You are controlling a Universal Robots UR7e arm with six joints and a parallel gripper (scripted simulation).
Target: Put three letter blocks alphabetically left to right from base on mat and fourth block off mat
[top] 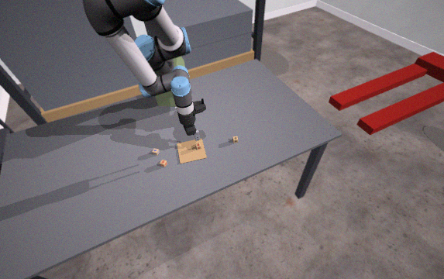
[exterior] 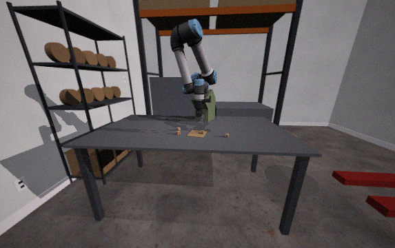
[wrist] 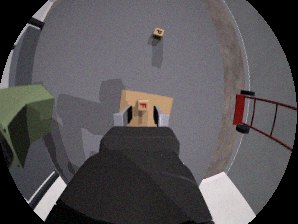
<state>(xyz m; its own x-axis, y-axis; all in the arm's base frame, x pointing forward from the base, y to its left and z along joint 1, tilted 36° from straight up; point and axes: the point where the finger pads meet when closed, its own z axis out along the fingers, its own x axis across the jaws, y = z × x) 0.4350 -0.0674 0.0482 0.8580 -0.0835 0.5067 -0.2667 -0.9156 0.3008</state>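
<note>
- The gripper (top: 196, 136) hangs straight down over the far corner of the mat (top: 191, 152), its fingers spread fairly wide and holding nothing; it sits just above a block (top: 198, 146) lying on the mat.
- That block lies flat near the mat's far right corner, a red mark on top; which letter it is, and which way it faces, is too small to tell. As a cube it has no long axis.
- Judged from this, it has been set near one edge to leave room for a row.
- Two blocks (top: 155, 151) (top: 163, 163) lie on the worktop (top: 90, 217) left of the mat in the top view, near each other.
- A fourth block (top: 235, 139) lies well apart on the other side, off the mat.
</note>
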